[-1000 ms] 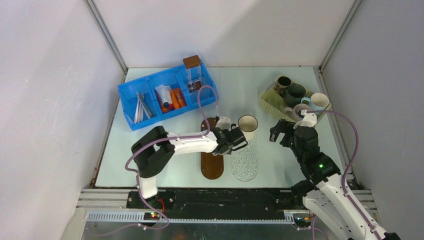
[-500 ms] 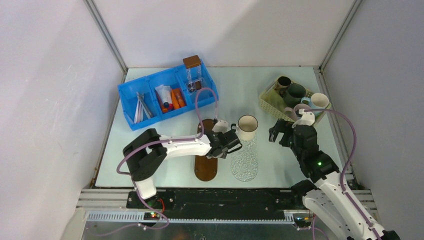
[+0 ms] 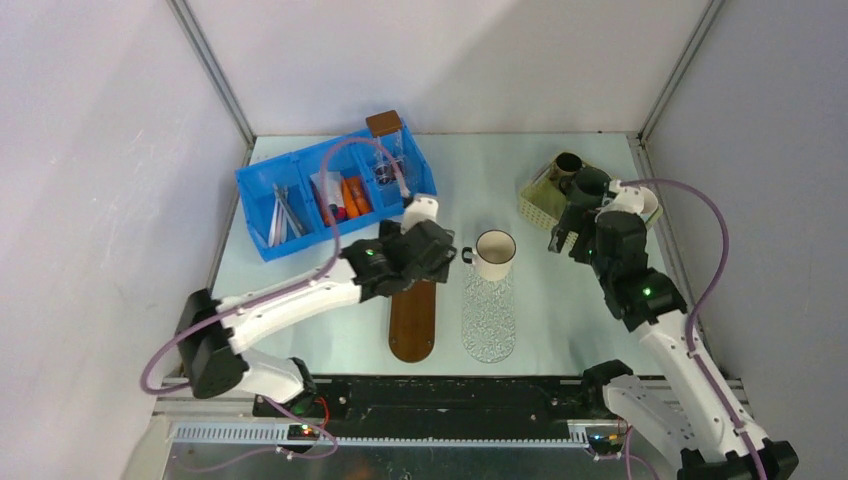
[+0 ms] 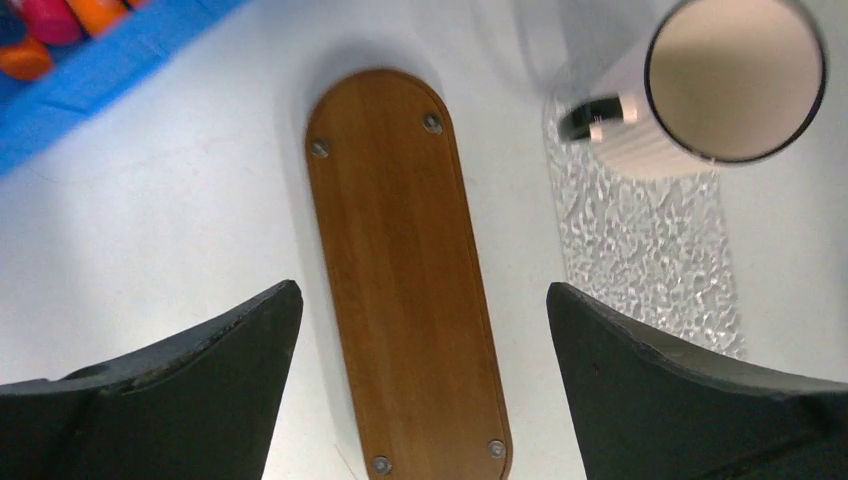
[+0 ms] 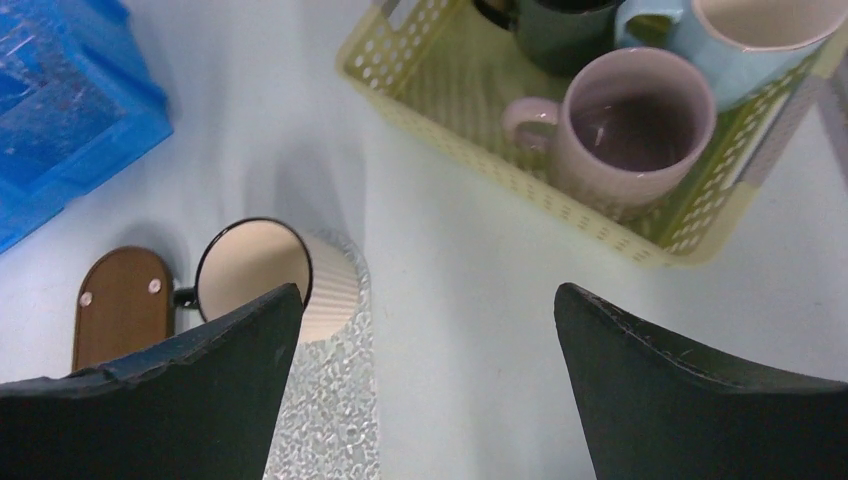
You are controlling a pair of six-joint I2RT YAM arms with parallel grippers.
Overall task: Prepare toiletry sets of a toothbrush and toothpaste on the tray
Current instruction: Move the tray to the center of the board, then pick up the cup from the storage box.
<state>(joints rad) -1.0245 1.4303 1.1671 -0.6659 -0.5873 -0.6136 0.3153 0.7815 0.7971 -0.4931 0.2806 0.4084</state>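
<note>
Right now the white mug (image 3: 494,252) stands on the far end of the clear bumpy tray (image 3: 489,322). Just left of the mug, the left claw (image 4: 422,287) hangs wide open over the brown wooden tray (image 4: 400,300), holding nothing. Right of the mug, the right claw (image 5: 428,288) is wide open and empty too. The toothbrushes (image 3: 280,212) and toothpaste tubes (image 3: 348,197) lie in the blue bin (image 3: 258,182), up and left of the mug.

A robot lab cell: white panel walls (image 3: 450,60) in aluminium framing (image 3: 212,75) enclose a pale table (image 3: 570,320) with two arms (image 3: 300,295) bolted on.
</note>
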